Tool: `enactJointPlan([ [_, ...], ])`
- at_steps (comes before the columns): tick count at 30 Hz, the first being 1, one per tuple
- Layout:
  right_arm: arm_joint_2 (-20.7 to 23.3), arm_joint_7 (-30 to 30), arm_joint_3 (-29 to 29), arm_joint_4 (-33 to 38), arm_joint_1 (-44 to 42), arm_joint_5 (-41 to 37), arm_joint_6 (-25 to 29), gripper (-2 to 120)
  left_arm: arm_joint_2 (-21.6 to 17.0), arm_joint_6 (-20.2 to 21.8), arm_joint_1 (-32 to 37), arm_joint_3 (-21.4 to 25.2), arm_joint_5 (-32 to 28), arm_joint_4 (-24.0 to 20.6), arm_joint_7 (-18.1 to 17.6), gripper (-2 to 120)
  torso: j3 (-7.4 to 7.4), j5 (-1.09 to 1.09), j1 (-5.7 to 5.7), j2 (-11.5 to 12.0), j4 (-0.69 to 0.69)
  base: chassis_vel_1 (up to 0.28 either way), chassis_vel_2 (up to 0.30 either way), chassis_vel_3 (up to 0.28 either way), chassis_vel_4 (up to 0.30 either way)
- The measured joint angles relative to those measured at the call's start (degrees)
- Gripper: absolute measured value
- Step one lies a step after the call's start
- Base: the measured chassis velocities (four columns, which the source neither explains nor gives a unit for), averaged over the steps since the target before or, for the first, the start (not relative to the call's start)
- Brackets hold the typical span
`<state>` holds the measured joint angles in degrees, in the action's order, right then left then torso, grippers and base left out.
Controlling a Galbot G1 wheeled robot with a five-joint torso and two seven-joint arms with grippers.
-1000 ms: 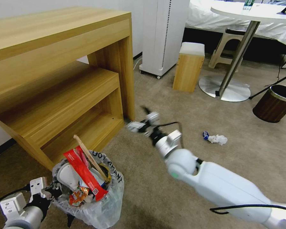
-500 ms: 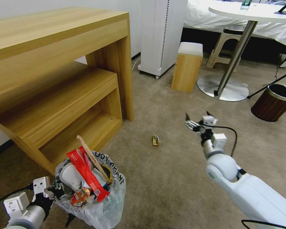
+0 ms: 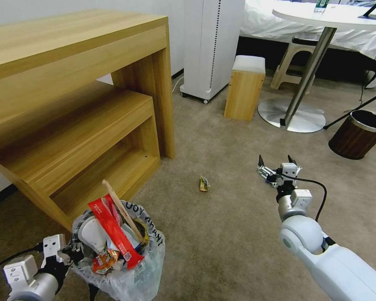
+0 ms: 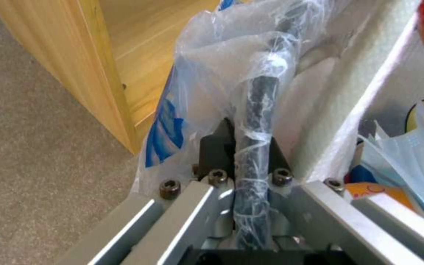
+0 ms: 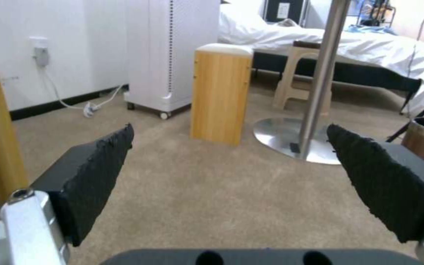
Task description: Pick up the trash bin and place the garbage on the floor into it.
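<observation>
Beige carpet, honey-coloured wood, white machine parts.

The floor point(image 3: 221, 234) is plain beige; the desk point(image 3: 71, 83) and small stool box point(image 3: 243, 94) show pale yellow wood grain. The trash bin point(image 3: 125, 267) wears a clear liner with black lettering, holding a red wrapper point(image 3: 113, 230), an orange packet point(image 3: 102, 259) and a light wooden stick point(image 3: 121, 211). A yellowish scrap point(image 3: 204, 184) lies on the floor. The far bin point(image 3: 357, 133) is dark brown, metal-rimmed. The right gripper point(image 3: 275, 163) has black fingertips point(image 5: 99, 173).

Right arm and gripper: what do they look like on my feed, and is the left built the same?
The right arm is glossy white with a rounded joint, a grey wrist and a black cable looping beside it. The right gripper has a silver body and black, wedge-shaped, rough-faced fingers. The left gripper shows silver bars, hex screws and dark fingers.
</observation>
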<state>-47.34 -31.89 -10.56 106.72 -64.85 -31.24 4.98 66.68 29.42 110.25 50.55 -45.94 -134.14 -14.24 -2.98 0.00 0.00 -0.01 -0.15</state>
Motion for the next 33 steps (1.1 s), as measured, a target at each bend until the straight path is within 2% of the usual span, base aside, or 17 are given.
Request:
enactJointPlan([
  [11, -0.5, 0.7, -2.8, 0.2, -4.1, 2.2, 2.7, 100, 0.4, -0.6, 0.1, -0.5, 0.8, 0.1, 0.5, 0, 0.0, 0.0, 0.0, 0.0, -0.02, -0.008, -0.007, -0.011, -0.008],
  [33, -1.1, 1.6, -3.0, -0.1, -4.0, 3.3, 3.6, 100, 0.8, -0.9, 0.5, -0.2, 0.9, -0.4, 0.7, 0, -0.01, 0.0, 0.01, 0.0, -0.01, -0.029, -0.022, -0.026, -0.026],
])
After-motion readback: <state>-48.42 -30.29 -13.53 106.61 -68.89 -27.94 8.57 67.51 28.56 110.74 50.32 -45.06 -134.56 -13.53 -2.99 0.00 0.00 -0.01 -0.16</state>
